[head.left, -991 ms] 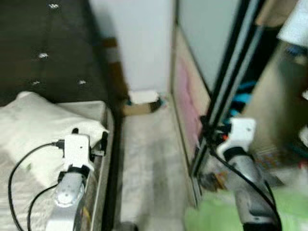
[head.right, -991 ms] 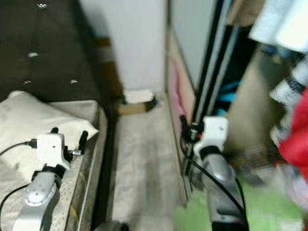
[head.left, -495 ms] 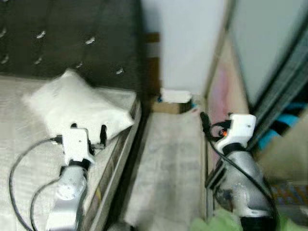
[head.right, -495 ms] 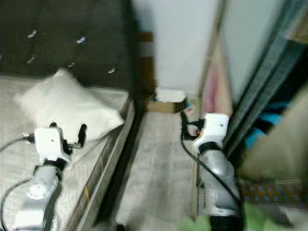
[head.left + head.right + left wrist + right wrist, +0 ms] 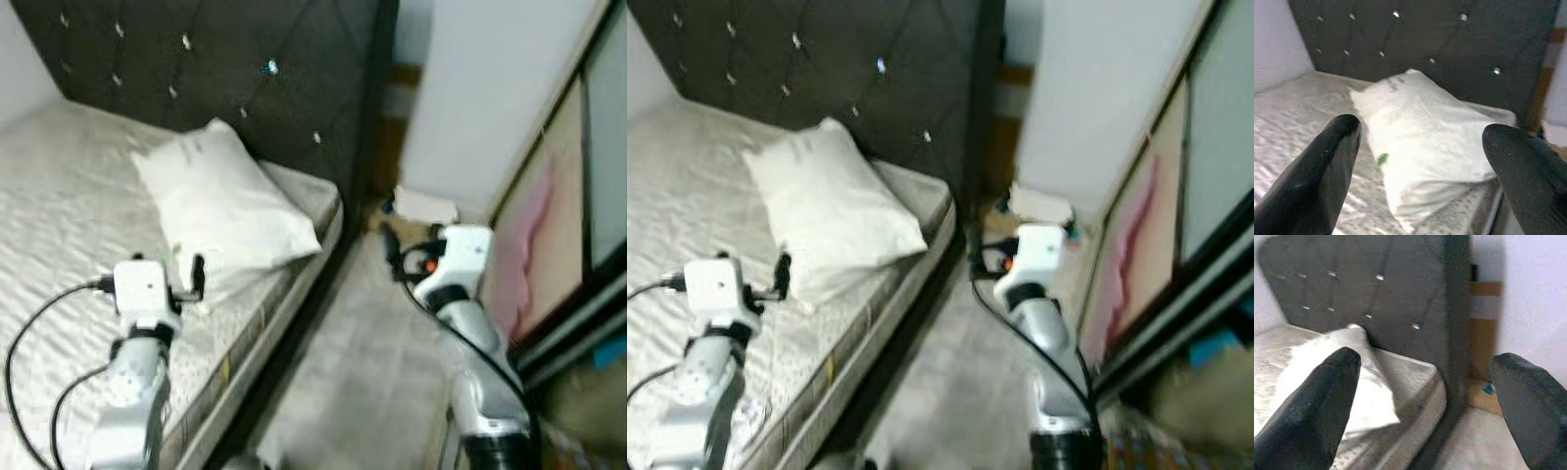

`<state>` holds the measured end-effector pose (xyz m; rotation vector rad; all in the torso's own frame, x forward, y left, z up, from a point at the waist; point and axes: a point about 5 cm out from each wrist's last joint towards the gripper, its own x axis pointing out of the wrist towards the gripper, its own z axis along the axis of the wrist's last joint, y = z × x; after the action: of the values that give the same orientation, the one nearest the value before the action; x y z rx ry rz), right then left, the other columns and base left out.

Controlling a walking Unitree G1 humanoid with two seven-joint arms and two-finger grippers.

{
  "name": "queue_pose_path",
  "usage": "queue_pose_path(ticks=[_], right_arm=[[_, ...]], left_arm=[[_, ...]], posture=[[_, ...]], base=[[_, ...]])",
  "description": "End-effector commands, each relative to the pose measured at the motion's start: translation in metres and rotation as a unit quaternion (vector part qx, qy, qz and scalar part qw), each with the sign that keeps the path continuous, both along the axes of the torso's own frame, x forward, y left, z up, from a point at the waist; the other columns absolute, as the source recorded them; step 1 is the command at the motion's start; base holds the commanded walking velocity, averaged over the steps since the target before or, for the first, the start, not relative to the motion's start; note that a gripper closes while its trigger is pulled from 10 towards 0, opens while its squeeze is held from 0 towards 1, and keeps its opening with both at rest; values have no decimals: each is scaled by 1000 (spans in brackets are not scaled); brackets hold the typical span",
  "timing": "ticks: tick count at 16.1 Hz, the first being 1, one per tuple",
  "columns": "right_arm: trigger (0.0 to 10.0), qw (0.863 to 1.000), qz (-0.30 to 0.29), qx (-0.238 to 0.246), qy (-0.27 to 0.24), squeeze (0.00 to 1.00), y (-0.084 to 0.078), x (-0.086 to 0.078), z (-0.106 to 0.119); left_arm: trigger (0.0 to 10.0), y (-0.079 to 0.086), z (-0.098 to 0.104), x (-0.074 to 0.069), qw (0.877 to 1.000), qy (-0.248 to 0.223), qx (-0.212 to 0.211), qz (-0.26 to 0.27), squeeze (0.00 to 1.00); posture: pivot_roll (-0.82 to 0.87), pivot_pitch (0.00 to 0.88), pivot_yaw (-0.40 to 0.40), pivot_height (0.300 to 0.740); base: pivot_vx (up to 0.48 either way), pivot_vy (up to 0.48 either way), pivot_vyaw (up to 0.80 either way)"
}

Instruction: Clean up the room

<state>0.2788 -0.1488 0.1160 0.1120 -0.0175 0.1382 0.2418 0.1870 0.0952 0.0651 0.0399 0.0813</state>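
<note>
A white pillow (image 5: 223,203) lies on the bed (image 5: 59,196) against the dark tufted headboard (image 5: 225,69). My left gripper (image 5: 167,272) hovers over the mattress just in front of the pillow, open and holding nothing. In the left wrist view the pillow (image 5: 1420,142) sits between the spread black fingers (image 5: 1322,166). A small green speck (image 5: 1382,158) lies on the pillow. My right gripper (image 5: 390,245) is raised over the floor strip beside the bed, open and empty; its fingers (image 5: 1322,396) frame the bed corner.
A narrow strip of pale floor (image 5: 362,392) runs between the bed and a sliding wardrobe door (image 5: 568,225) on the right. A small white box (image 5: 423,206) sits on the floor by the white wall (image 5: 490,88) at the far end.
The whole view has swung left: the bed, pillow and headboard now take up more of the picture and the wardrobe has slid off to the right. Both arms keep their raised pose.
</note>
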Motion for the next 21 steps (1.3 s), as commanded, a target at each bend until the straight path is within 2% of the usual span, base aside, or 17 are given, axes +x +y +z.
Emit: queue_pose_path(ticks=[1, 8, 10, 12, 15, 17, 21], right_arm=[[10000, 1000, -7, -2, 7, 0, -7, 1, -3], [10000, 1000, 3, -7, 0, 0, -3, 7, 0], [10000, 1000, 4, -5, -1, 0, -2, 7, 1], [10000, 1000, 7, -3, -2, 0, -1, 7, 1], [10000, 1000, 9, -3, -1, 0, -2, 7, 1], [10000, 1000, 11, -3, -1, 0, -1, 8, 1], [10000, 1000, 12, -2, -1, 0, -1, 9, 1]], left_arm=[[10000, -4, 0, 0, 1000, 1, -6, -2, 0], [10000, -4, 2, 6, 1000, -4, -17, 6, 0], [10000, -6, 4, 7, 999, -7, -33, -3, 0], [10000, -7, 4, 6, 1000, -5, -29, -3, 0], [10000, -9, 0, 5, 997, 13, -70, -8, 0], [10000, -8, 0, 6, 998, 17, -52, 1, 0], [10000, -9, 3, 6, 999, 3, -49, -18, 0]], posture=[[-77, 0, 9, 740], [-81, 0, 3, 740], [-82, 0, 7, 740], [-83, 0, 7, 740], [-85, 0, 6, 740], [-82, 0, 3, 740], [-82, 0, 5, 740]], base=[[0, 0, 800], [0, 0, 800], [0, 0, 800], [0, 0, 800], [0, 0, 800], [0, 0, 800], [0, 0, 800]])
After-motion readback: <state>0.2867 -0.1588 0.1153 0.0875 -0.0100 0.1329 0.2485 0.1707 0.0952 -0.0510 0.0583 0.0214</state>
